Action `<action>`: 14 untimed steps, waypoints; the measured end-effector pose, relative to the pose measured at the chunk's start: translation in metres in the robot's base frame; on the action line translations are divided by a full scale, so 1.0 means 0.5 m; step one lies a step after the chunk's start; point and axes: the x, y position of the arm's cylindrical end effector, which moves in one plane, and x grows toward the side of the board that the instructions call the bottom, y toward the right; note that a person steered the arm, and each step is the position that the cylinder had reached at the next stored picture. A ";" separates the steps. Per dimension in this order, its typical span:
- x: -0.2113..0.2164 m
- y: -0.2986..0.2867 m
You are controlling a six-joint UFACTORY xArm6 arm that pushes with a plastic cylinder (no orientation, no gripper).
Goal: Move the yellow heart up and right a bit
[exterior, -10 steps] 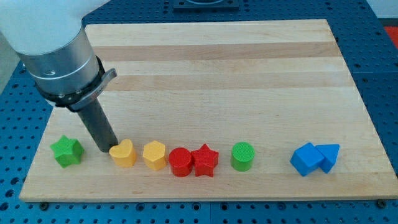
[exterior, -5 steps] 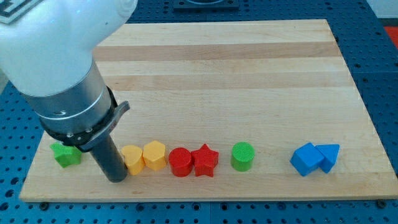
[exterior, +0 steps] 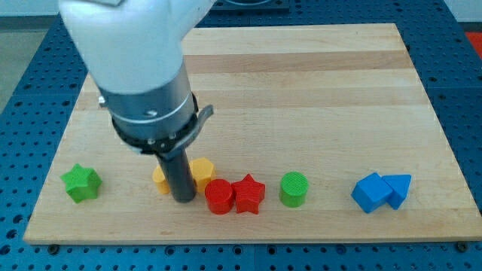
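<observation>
Camera view — a wooden board on a blue perforated table. The arm comes down from the top left corner, ending in a dark rod; my tip rests on the board near its bottom edge, left of centre. No claw on this rig — only the plain rod, so nothing to open or close.

Yellow heart mostly hidden behind the rod; just a sliver shows at the rod's left side, touching it. A second yellow block, shape unclear, peeks out on the rod's right, also against it. The tip sits between the two, slightly toward the bottom edge.

Along the bottom edge, left to right: green star near the bottom left corner, well apart from the rod; red cylinder just right of the tip; red star touching the cylinder; green cylinder standing alone; then a blue block and blue triangle touching each other toward the bottom right corner.
</observation>
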 end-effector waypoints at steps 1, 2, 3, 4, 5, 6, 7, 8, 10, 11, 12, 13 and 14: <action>-0.031 0.001; -0.031 0.001; -0.020 -0.011; -0.020 -0.052; -0.027 -0.099; -0.028 -0.108; -0.039 -0.136; -0.058 -0.164; -0.138 -0.165; -0.196 -0.170; -0.246 -0.171; -0.300 -0.171; -0.309 -0.172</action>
